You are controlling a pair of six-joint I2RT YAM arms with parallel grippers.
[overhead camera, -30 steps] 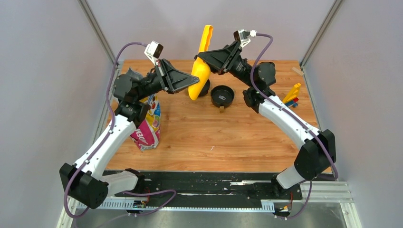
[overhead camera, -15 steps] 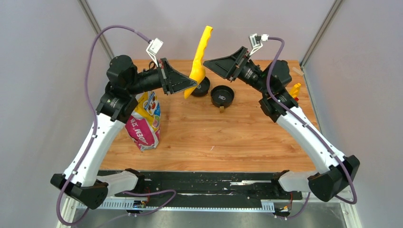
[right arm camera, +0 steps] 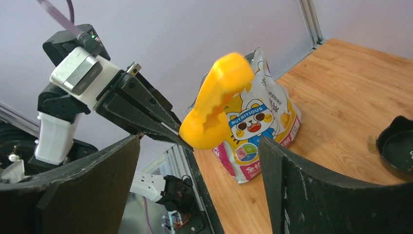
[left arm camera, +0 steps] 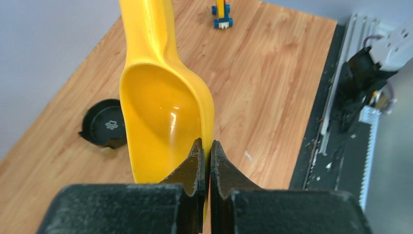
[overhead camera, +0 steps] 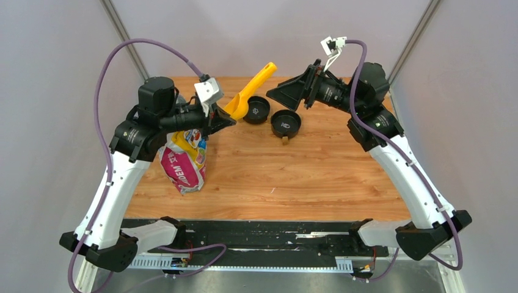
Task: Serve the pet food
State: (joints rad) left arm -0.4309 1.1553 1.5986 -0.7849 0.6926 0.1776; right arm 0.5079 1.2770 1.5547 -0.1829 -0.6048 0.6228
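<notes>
My left gripper [overhead camera: 227, 117] [left arm camera: 205, 146] is shut on the side rim of a yellow scoop [overhead camera: 247, 97] [left arm camera: 160, 112]. The scoop is empty and hangs slanted above the table, its handle pointing back and right. My right gripper [overhead camera: 270, 91] [right arm camera: 199, 141] is open and stands apart from the scoop [right arm camera: 214, 109], to the right of its handle. The printed bag [overhead camera: 183, 162] [right arm camera: 258, 131] stands upright under my left arm. Two black bowls [overhead camera: 257, 110] [overhead camera: 286, 122] sit at the table's back middle. No pet food shows in any view.
A small yellow and blue object [left arm camera: 221, 12] lies at the table's far right side. A black rail [overhead camera: 262, 235] runs along the near edge. Grey walls close in the table on the left, back and right.
My right gripper opened, let go of the scoop's handle and drew back to the right. My left gripper swung the scoop down from nearly upright to a slant, nearer the bag.
</notes>
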